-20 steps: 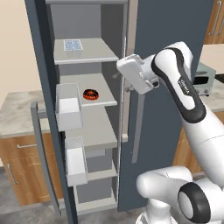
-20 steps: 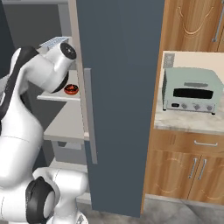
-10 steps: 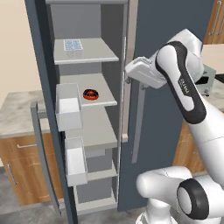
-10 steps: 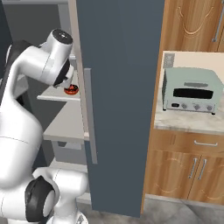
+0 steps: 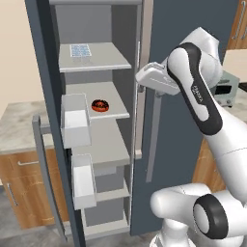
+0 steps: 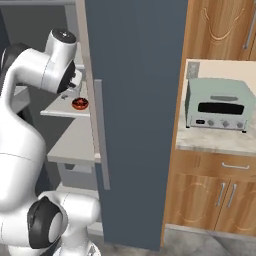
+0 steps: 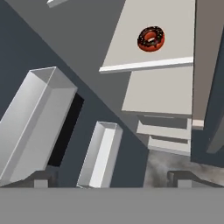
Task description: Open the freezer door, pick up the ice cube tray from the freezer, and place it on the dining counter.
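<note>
The freezer door [image 5: 44, 91] stands swung open to the left, its white bins [image 5: 75, 120] facing the shelves. The freezer [image 5: 94, 26] shows grey shelves. On the top shelf lies the pale gridded ice cube tray [image 5: 80, 49]. My gripper [image 5: 143, 81] hovers open and empty in front of the freezer's right edge, below and to the right of the tray. In the hand view my gripper [image 7: 113, 178] looks down past the door bins [image 7: 35, 118] and the shelves. The dining counter is out of view.
A red-and-black donut [image 5: 100, 104] [image 7: 151, 38] sits on the second shelf. The matching dark door [image 6: 135, 100] with its grey handle [image 6: 102, 137] stays closed at the right. A toaster oven [image 6: 217, 105] stands on a wooden cabinet. A marble-topped cabinet [image 5: 17, 128] lies behind the open door.
The arm's elbow has risen and the hand has shifted slightly right while turning at the freezer's edge. The jaws stay open. Nothing on the shelves moved.
</note>
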Robot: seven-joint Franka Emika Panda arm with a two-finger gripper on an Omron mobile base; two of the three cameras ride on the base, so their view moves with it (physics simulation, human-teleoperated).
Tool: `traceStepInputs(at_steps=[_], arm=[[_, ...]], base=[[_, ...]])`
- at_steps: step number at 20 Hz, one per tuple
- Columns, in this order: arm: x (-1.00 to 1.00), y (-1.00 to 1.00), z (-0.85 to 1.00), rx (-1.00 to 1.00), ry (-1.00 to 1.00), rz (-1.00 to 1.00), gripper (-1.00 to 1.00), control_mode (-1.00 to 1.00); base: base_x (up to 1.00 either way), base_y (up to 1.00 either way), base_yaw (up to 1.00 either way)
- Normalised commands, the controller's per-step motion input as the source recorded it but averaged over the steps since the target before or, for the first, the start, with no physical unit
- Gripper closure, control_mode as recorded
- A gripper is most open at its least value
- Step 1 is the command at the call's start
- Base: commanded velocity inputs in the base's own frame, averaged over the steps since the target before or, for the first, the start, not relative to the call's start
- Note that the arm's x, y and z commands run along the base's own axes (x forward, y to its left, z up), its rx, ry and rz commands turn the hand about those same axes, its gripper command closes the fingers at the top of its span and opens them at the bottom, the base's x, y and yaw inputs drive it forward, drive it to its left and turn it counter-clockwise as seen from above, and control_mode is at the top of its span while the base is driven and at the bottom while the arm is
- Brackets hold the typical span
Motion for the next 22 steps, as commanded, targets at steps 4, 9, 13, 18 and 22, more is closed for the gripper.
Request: traceStepInputs(at_steps=[4,9,13,18,22], arm=[[0.0,0.0,0.0,0.0,0.0,0.0,-1.0,1.0],[0.0,0.0,0.0,0.0,0.0,0.0,-1.0,1.0],[0.0,0.0,0.0,0.0,0.0,0.0,-1.0,1.0],[0.0,0.0,0.0,0.0,0.0,0.0,-1.0,1.0],[0.0,0.0,0.0,0.0,0.0,0.0,-1.0,1.0]], base=[[0.41,-0.23,0.0],[0.35,-0.22,0.0],[0.36,-0.33,0.0],[0.4,-0.4,0.0],[0.55,-0.03,-0.01]])
